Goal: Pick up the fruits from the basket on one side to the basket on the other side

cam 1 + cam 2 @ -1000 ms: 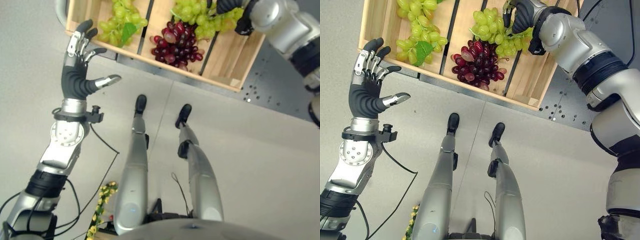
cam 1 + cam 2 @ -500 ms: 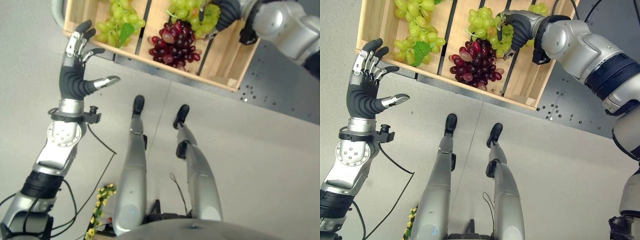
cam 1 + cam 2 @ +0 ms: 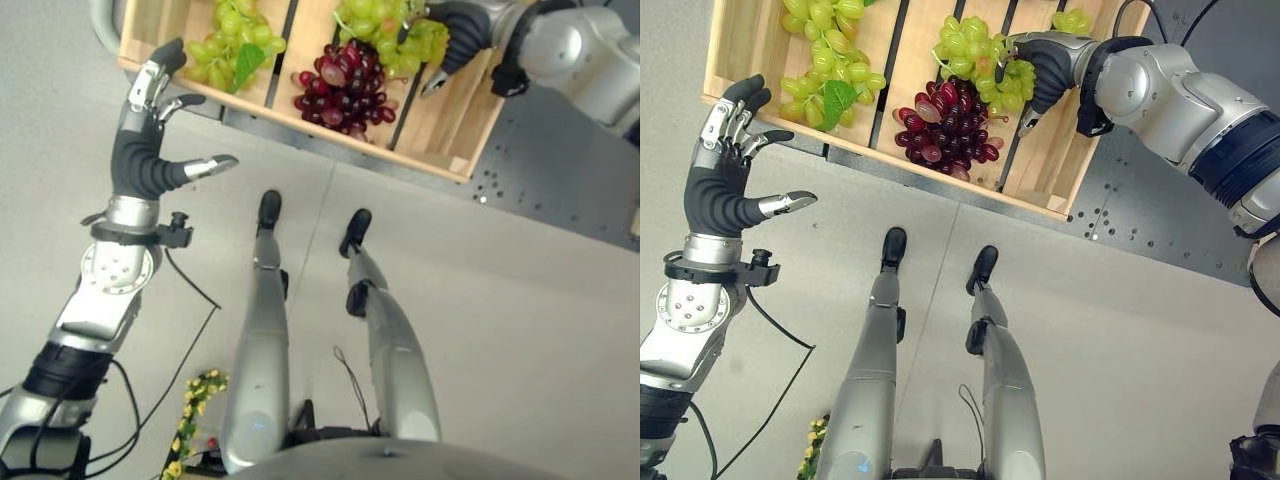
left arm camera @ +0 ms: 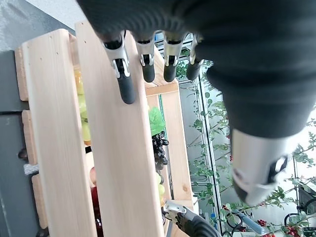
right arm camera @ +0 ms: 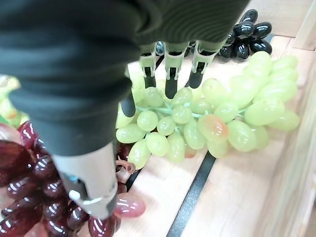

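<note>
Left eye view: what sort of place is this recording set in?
Probably an indoor test or demo area, not a shop. A wooden crate of green grapes and red grapes sits over a plain grey floor, and the left wrist view shows leafy vines with red flowers hanging indoors.

Carrier: wooden crate [image 3: 1045, 165] — slatted floor, dark gaps between boards.
Left bay: green grapes [image 3: 825, 75] with a leaf.
Middle: dark red grapes [image 3: 945, 130] — just beside a second green bunch [image 3: 975, 60].

In the slatted pale wooden crate [image 3: 1045, 175] lie three green grape bunches [image 3: 825, 75], one dark red bunch [image 3: 945, 130], one black bunch [image 5: 244, 37].
</note>
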